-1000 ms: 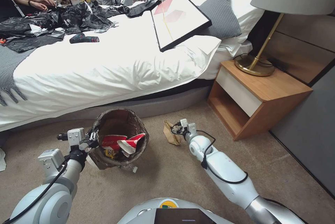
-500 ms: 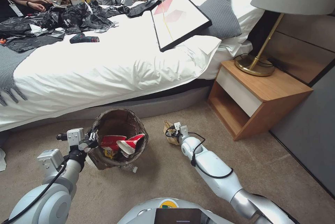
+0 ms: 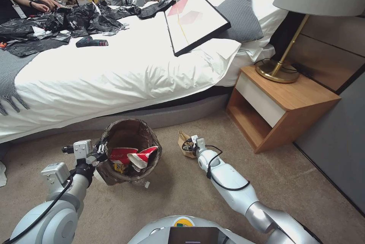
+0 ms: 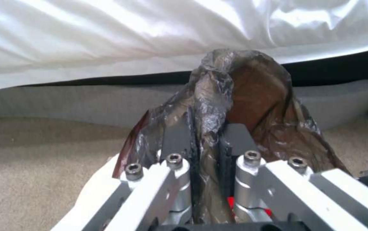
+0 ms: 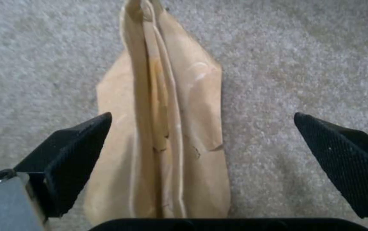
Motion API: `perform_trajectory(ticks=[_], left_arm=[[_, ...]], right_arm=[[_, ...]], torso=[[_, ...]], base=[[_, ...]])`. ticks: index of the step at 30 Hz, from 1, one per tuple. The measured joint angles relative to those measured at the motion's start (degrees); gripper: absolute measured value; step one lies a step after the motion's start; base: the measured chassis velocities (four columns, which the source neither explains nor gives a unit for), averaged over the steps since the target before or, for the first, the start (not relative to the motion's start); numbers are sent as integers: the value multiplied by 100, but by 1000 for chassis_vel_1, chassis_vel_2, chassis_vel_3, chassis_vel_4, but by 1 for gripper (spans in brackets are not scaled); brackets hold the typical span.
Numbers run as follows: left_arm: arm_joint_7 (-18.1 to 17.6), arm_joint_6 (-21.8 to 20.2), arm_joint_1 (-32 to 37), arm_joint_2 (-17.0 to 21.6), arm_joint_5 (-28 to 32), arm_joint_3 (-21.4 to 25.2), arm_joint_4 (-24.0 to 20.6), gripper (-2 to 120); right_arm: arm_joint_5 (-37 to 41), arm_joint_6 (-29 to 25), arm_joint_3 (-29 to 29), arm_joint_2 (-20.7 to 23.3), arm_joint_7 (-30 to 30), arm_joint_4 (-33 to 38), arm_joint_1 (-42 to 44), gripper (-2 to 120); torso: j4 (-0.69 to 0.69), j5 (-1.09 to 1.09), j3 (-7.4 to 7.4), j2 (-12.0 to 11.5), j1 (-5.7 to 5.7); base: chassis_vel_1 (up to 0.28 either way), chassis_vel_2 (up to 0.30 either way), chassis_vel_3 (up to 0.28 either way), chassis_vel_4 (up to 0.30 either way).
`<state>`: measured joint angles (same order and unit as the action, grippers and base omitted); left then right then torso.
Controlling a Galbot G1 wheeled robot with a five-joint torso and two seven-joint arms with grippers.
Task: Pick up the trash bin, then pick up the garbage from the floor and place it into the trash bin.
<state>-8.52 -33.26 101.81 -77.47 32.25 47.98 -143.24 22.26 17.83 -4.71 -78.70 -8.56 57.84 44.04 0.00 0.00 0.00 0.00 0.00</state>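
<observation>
- 1 small round white trash bin (image 3: 131, 152) lined with a dark brown translucent bag is held tilted above the tan carpet floor (image 3: 182, 194) near the bed (image 3: 114, 69).
- The left gripper (image 3: 99, 152) pinches the bin's bagged rim (image 4: 211, 106).
- At least 2 crushed red-and-white paper cups (image 3: 134, 155) lie inside the bin.
- 1 flat brown paper bag (image 5: 162, 128) lies on the carpet.
- The right gripper (image 5: 201, 160) hangs spread wide, its 2 black pads (image 5: 77, 154) on either side of it.
</observation>
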Motion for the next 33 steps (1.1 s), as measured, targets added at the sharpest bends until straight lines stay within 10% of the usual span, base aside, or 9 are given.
perform_trajectory(ticks=[33], left_arm=[[2, 16, 47, -48, -54, -104, 0, 8]], right_arm=[[-511, -176, 27, -324, 45, -645, -61, 99]], torso=[[0, 0, 0, 0, 0]], base=[[0, 0, 0, 0]])
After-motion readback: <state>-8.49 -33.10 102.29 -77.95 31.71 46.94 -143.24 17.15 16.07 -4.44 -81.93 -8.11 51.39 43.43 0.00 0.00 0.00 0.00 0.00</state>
